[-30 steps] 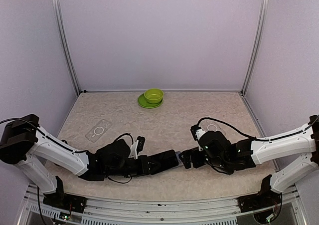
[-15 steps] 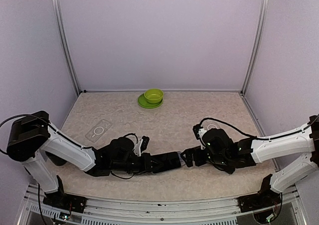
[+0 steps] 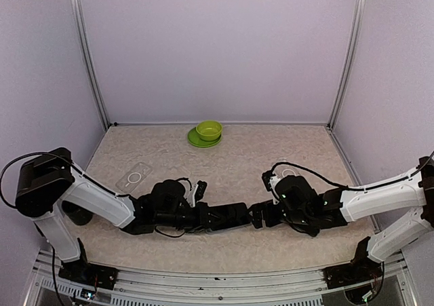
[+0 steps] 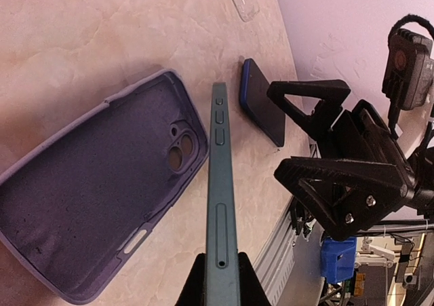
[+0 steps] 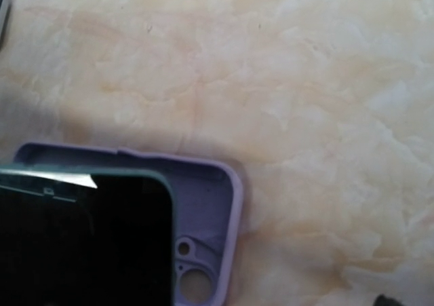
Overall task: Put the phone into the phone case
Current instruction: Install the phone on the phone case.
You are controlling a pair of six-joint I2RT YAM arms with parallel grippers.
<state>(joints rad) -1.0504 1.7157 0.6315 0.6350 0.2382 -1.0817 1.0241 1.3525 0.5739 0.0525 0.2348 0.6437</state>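
Edge-up phone (image 4: pixel 220 204) beside the phone case (image 4: pixel 88 211).
The left fingers (image 4: pixel 192 289) clamp the phone's near end; the right fingers (image 4: pixel 308 89) stand spread, empty, beyond its far end.

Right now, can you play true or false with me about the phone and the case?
1. The left fingers pinch the phone. True.
2. The phone is snapped into the case. False: it is held on its edge over the case, which lies open on the table.
3. The case is orange. False: it is purple.
4. A green bowl sits on a green plate at the far edge. True.
5. The right fingers grip the case. False: they are spread open and hold nothing.
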